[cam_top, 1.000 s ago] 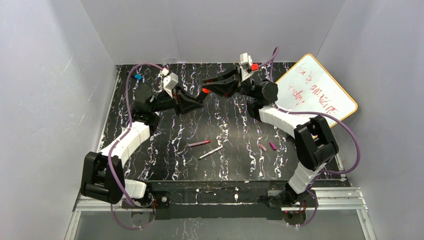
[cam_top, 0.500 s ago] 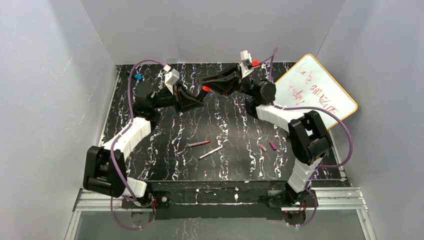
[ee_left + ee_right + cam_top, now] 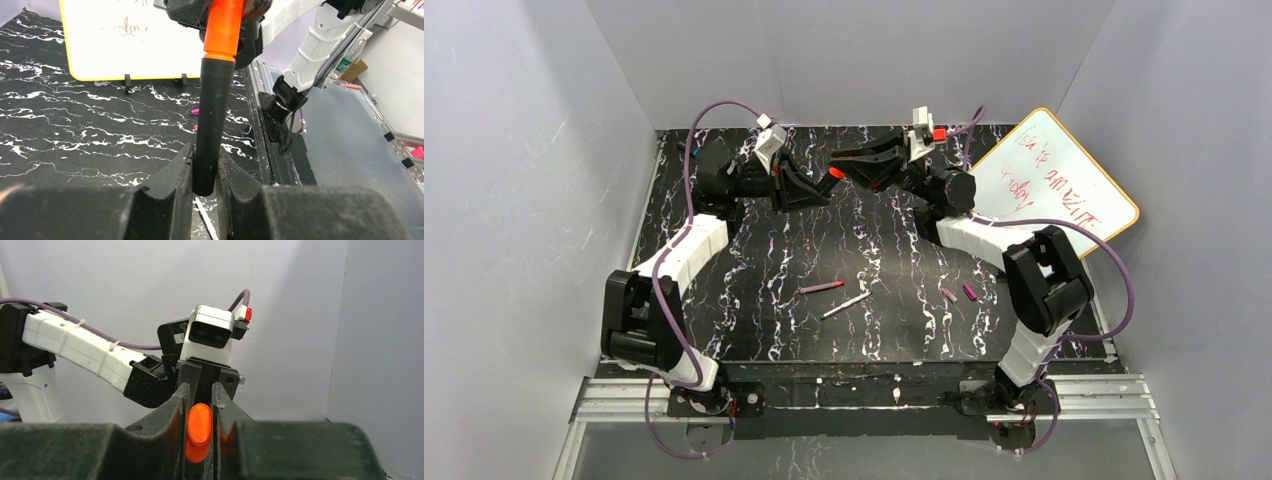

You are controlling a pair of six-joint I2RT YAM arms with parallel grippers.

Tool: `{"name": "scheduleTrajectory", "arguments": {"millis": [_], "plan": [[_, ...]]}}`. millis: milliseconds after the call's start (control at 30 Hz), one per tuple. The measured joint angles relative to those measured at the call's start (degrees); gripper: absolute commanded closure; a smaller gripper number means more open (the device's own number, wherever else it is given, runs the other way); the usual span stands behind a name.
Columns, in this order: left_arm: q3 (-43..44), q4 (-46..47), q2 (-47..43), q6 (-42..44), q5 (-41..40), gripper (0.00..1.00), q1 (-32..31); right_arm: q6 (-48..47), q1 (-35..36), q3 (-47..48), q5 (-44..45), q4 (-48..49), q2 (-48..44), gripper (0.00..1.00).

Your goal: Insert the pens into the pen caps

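Observation:
My left gripper (image 3: 811, 190) is shut on the black pen (image 3: 212, 115), low on its barrel, between its fingers (image 3: 175, 175). The pen's far end sits in the orange cap (image 3: 223, 30). My right gripper (image 3: 849, 172) is shut on that orange cap (image 3: 199, 432). The two grippers meet tip to tip above the back of the table, with the orange cap (image 3: 834, 174) between them. The magenta pen (image 3: 821, 288) and the white-grey pen (image 3: 845, 305) lie mid-table. The pinkish cap (image 3: 949, 295) and the purple cap (image 3: 969, 291) lie to their right.
A yellow-framed whiteboard (image 3: 1054, 180) leans at the back right; it also shows in the left wrist view (image 3: 125, 40). Grey walls enclose the black marbled table (image 3: 764, 320). The left arm's wrist camera (image 3: 210, 335) faces the right wrist view.
Both grippers have barely moved, still joined at the orange cap. The left forearm has swung slightly right and back. The pens and caps on the table have not moved.

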Motion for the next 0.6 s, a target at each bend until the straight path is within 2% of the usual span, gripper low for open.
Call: {"name": "scheduleTrajectory", "arguments": {"millis": [600], "plan": [[5.1, -1.9, 1.0, -1.0, 6.6, 1.0, 2.0, -0.5, 3.2, -1.3, 6.9, 0.5, 0.3, 0.99]]}}
